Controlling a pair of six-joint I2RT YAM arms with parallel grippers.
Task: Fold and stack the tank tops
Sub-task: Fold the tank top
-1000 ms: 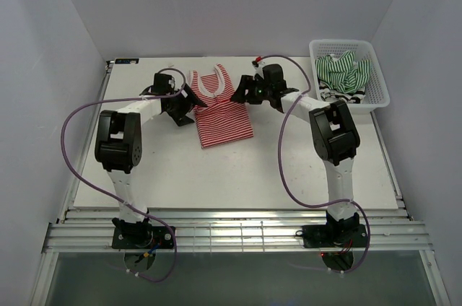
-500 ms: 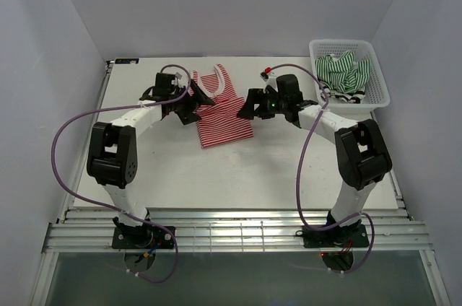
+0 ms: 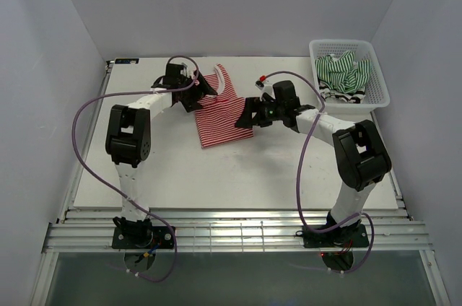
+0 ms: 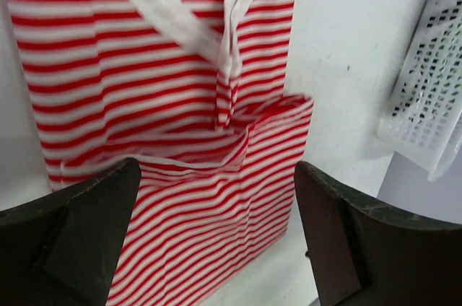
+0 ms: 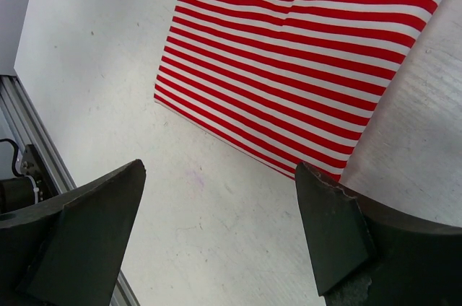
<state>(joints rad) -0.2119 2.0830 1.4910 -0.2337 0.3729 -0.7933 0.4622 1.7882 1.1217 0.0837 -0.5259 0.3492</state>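
Both pincers gape over the red-and-white tank top
The left pincer hangs wide above its strap end and the right pincer at its right edge, neither holding cloth. The top lies partly folded on the bench. The green-and-white tank top and black-and-white tank top sit crumpled in the white lattice basket.

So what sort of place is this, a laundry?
Probably a robot test booth: a white table boxed in by plain walls, a left arm and a right arm bolted at its near edge, and a red-striped top laid out near a basket of clothes.
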